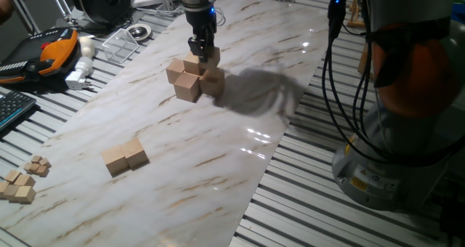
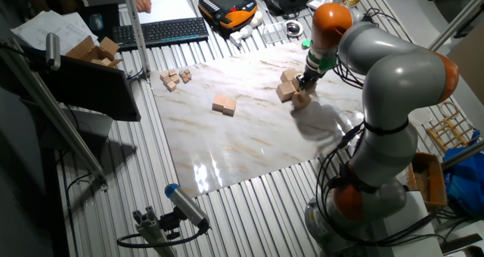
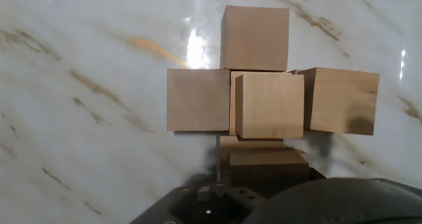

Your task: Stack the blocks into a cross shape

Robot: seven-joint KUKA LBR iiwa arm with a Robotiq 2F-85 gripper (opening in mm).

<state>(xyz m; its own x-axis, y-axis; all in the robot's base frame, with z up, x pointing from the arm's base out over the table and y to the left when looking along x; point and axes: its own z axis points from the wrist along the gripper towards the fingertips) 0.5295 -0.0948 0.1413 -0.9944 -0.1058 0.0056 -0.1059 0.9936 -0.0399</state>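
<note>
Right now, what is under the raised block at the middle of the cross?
Under the raised block, the hand view shows the edges of a centre block, with blocks on all sides. Its top face is covered. The claw hovers above.

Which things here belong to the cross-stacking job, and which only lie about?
For the job:
- stacked blocks
- two spare blocks
- pincer

Lying about:
- tiny cubes
- keyboard
- orange handset
- white plug

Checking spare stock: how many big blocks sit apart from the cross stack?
2. The first block touches the second block, side by side on the tabletop, far from the stack. None looks hidden.
</note>
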